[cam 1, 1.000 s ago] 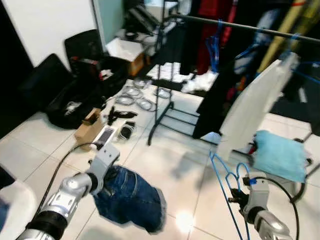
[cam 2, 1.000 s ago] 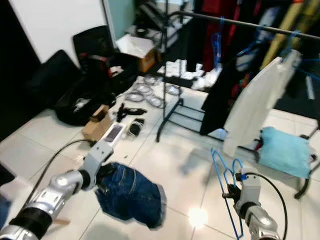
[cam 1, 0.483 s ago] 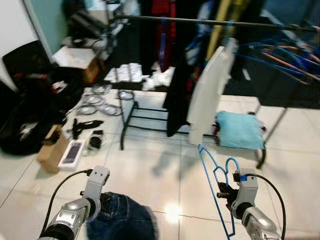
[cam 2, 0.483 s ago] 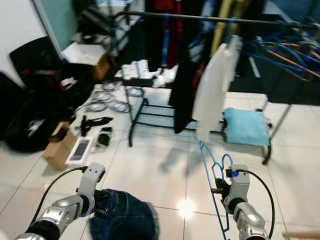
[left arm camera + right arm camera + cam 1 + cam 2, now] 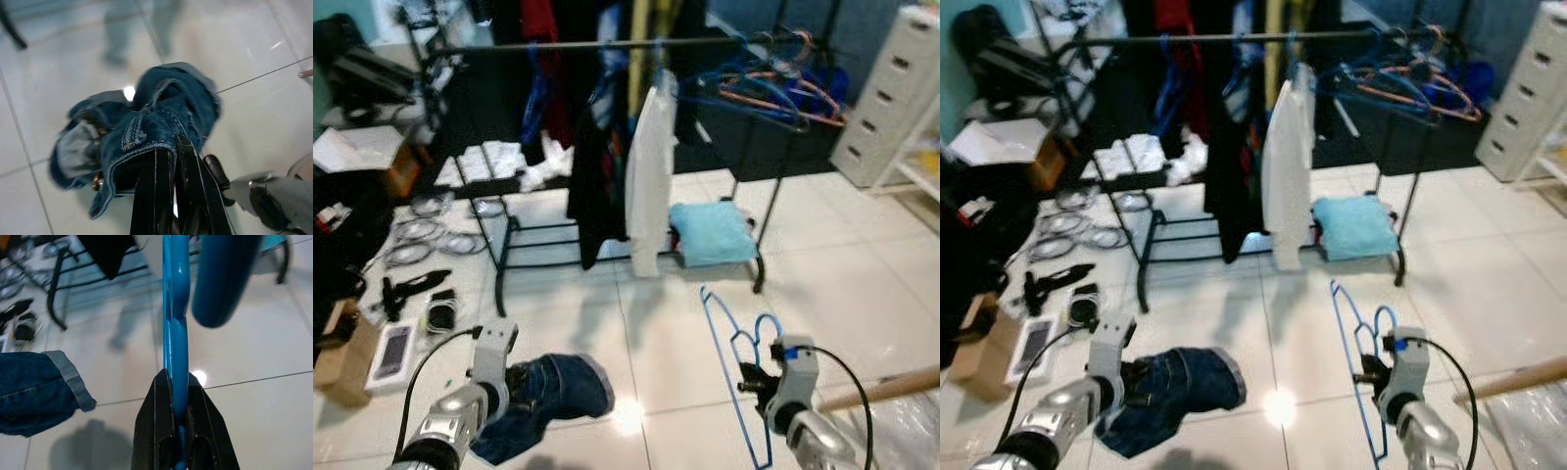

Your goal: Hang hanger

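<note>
A thin blue hanger (image 5: 176, 293) stands upright over the tiled floor at the lower right, with my right gripper (image 5: 175, 382) shut on its wire. That gripper (image 5: 759, 385) is well short of and below the clothes rack's dark rail (image 5: 607, 44). At the lower left, my left gripper (image 5: 166, 149) is shut on a pair of blue jeans (image 5: 553, 392), which hang bunched well above the floor. On the rail hang a white garment (image 5: 649, 176), a black garment (image 5: 597, 186) and several spare blue and orange hangers (image 5: 783, 88).
A light blue folded cloth (image 5: 710, 233) lies on the rack's low shelf. Cables (image 5: 421, 245), a phone (image 5: 393, 348) and a cardboard box (image 5: 342, 352) litter the floor at left. A white drawer unit (image 5: 891, 98) stands at the far right. A wooden table leg stands near my right arm.
The camera has swung right, so the rack now sits centred and the drawer unit has come into view. Both grippers keep their holds; the jeans have swung a little.
</note>
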`<state>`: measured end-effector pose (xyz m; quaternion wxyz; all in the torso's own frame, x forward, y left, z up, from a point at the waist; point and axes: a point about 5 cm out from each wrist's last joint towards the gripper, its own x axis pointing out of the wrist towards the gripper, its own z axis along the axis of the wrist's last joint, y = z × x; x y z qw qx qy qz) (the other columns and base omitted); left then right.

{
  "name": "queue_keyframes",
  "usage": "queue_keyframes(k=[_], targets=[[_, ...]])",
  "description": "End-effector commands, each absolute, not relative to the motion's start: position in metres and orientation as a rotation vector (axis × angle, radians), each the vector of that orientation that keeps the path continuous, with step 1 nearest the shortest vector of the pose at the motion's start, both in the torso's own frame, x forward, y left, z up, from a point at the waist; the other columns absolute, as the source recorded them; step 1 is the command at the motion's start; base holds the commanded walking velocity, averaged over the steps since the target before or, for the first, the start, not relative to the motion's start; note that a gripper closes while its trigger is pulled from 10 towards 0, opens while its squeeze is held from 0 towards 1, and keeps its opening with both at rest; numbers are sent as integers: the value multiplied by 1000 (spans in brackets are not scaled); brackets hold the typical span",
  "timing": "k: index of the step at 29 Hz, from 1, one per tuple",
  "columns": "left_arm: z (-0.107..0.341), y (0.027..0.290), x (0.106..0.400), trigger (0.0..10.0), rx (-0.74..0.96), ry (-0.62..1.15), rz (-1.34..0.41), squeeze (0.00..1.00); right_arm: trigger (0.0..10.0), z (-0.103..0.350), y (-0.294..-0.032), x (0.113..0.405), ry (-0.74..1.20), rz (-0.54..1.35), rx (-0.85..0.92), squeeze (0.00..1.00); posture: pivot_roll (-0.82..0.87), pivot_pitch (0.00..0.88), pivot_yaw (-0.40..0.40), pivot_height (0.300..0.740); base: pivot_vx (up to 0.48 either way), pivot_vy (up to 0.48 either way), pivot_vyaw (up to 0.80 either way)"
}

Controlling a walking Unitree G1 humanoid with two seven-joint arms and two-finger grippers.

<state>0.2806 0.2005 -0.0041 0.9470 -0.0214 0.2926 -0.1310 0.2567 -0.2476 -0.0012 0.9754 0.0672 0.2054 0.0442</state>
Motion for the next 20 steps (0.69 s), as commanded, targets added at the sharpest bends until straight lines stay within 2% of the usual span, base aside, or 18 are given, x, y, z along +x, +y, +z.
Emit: queue_keyframes(k=[1, 4, 6, 10, 11, 12, 13, 14, 15, 17, 19, 20], targets=[[0, 203, 284, 10000, -56, 561, -267, 0, 10000, -2, -247, 255, 416, 88, 155, 0, -96, 63, 59, 740, 0, 0, -800], [2, 205, 285, 10000, -63, 541, -268, 0, 10000, -3, -247, 255, 418, 91, 154, 0, -102, 59, 55, 740, 0, 0, -800], [24, 211, 295, 10000, 77, 421, -351, 0, 10000, -2, -248, 254, 414, 96, 148, 0, -86, 68, 45, 740, 0, 0, -800], [35, 212, 300, 10000, 134, 364, -392, 0, 10000, -2, -248, 253, 410, 96, 148, 0, -86, 68, 45, 740, 0, 0, -800], [57, 212, 310, 10000, 194, 275, -464, 0, 10000, 0, -248, 254, 395, 100, 172, 0, -86, 68, 45, 740, 0, 0, 0], [57, 212, 310, 10000, 194, 275, -464, 0, 10000, 0, -248, 254, 395, 100, 172, 0, -86, 68, 45, 740, 0, 0, 0], [91, 212, 322, 10000, 328, 163, -579, 0, 10000, 8, -249, 259, 358, 137, 181, 0, -74, 77, 46, 740, 0, 0, 0], [91, 212, 322, 10000, 328, 163, -579, 0, 10000, 8, -249, 259, 358, 137, 181, 0, -74, 77, 46, 740, 0, 0, 0], [122, 211, 331, 10000, 479, 74, -668, 0, 10000, 19, -251, 265, 316, 184, 173, 0, -74, 80, 51, 740, 0, 0, 0], [122, 211, 331, 10000, 479, 74, -668, 0, 10000, 19, -251, 265, 316, 184, 173, 0, -74, 80, 51, 740, 0, 0, 0], [167, 204, 343, 10000, 773, -50, -773, 0, 10000, 51, -259, 278, 226, 275, 118, 0, -81, 85, 61, 740, 0, 0, 0], [167, 204, 343, 10000, 773, -50, -773, 0, 10000, 51, -259, 278, 226, 275, 118, 0, -81, 85, 61, 740, 0, 0, 0]])
